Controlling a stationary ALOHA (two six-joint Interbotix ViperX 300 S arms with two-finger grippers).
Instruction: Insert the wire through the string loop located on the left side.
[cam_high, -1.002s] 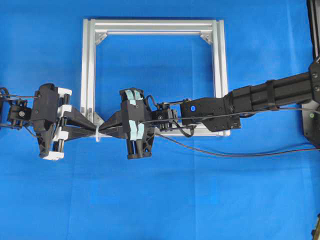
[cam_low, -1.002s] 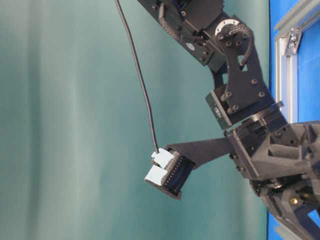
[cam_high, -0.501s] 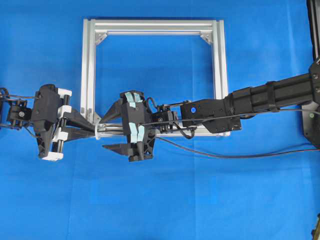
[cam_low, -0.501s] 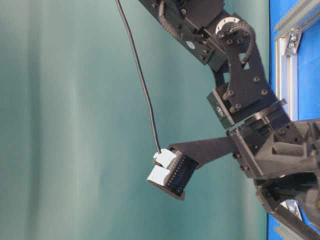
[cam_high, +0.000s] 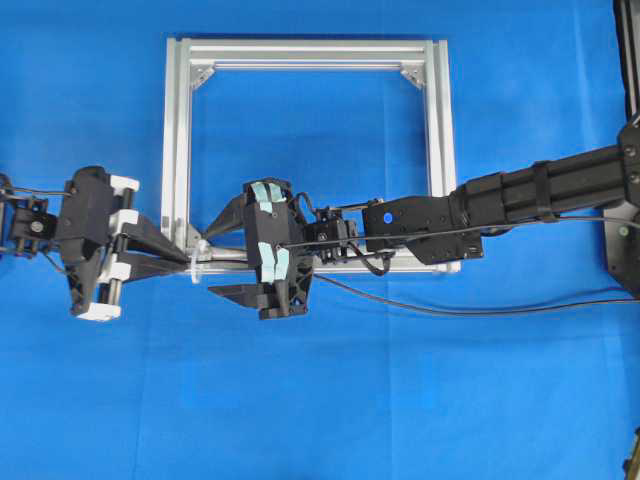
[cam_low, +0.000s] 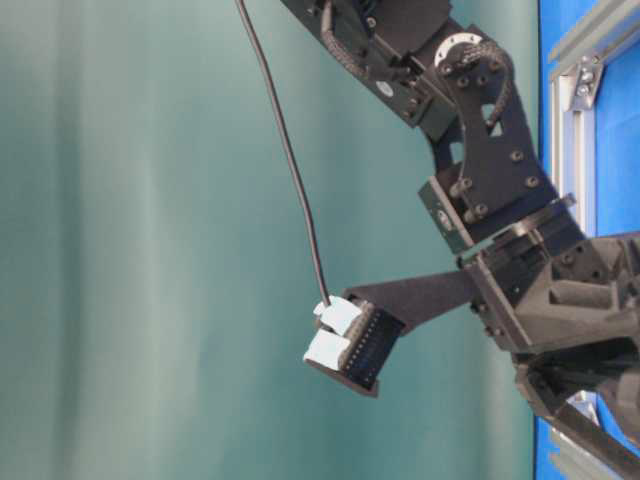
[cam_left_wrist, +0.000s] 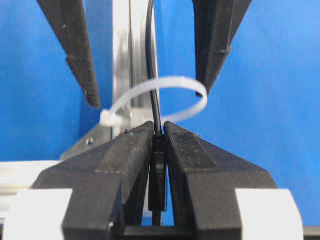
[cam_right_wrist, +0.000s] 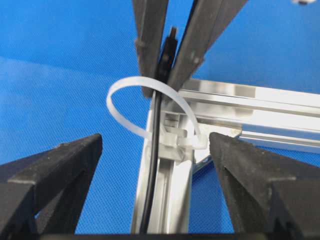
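The wire (cam_left_wrist: 153, 90) runs through the whitish string loop (cam_left_wrist: 180, 80) at the frame's (cam_left_wrist: 122, 60) corner. Its dark plug (cam_left_wrist: 158, 170) is pinched between the jaws of my left gripper (cam_left_wrist: 158, 125), which is shut on it just outside the loop. Overhead, the left gripper (cam_high: 188, 262) points right at the loop (cam_high: 197, 264), and the wire (cam_high: 440, 310) trails off to the right. My right gripper (cam_high: 222, 255) stands wide open on the loop's other side, its fingers straddling frame and wire without touching. From the right wrist, the wire (cam_right_wrist: 152, 170) passes through the loop (cam_right_wrist: 120, 90) between the open gripper (cam_right_wrist: 155, 142).
The square aluminium frame (cam_high: 300, 50) lies flat on the blue cloth, with the right arm (cam_high: 540, 195) reaching across its lower rail. In the table-level view mainly the arm's wrist (cam_low: 500, 200) and a frame corner (cam_low: 575, 60) show.
The right gripper has opened and let go of the wire. The left gripper, still shut on the plug, is just starting to draw back to the left.
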